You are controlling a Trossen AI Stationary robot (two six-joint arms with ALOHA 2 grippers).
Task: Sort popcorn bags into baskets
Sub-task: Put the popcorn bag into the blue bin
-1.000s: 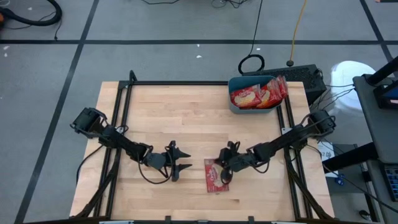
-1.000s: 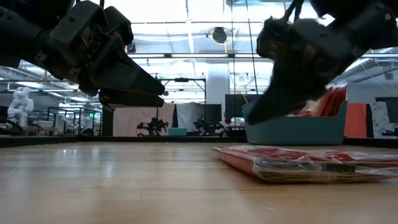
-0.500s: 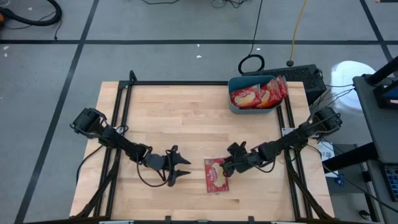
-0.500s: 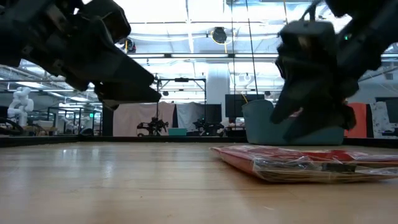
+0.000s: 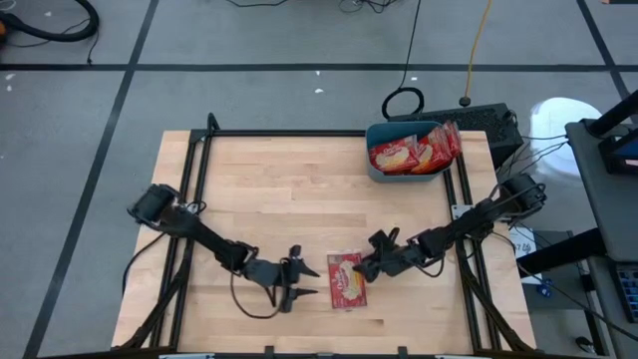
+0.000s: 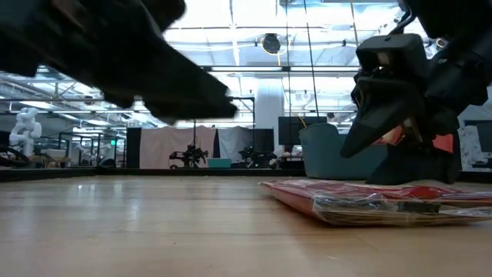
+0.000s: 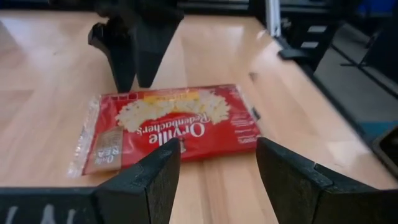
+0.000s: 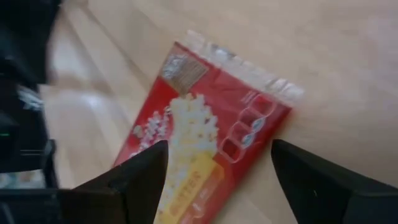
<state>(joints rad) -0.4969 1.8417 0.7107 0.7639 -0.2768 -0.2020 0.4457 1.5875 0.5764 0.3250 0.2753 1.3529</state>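
One red popcorn bag (image 5: 347, 281) lies flat on the wooden table near its front edge, picture side up; it also shows in the left wrist view (image 7: 174, 121), the right wrist view (image 8: 205, 143) and the low view (image 6: 369, 201). My left gripper (image 5: 302, 279) stands open just left of the bag, pointing at it. My right gripper (image 5: 370, 257) stands open just right of the bag's far right corner and a little above it (image 6: 384, 115). The teal basket (image 5: 377, 165) at the table's far right holds several red bags (image 5: 414, 152).
Black rails (image 5: 191, 199) run along the table's left and right sides. A black box (image 5: 488, 120) and cables lie behind the basket. Bare wood spreads across the table's middle and far left.
My right gripper has opened, rolled about its own line and drawn back off the bag toward the table's right edge. The bag has stayed flat where it was. My left gripper has moved toward the right edge, closing in on the bag.
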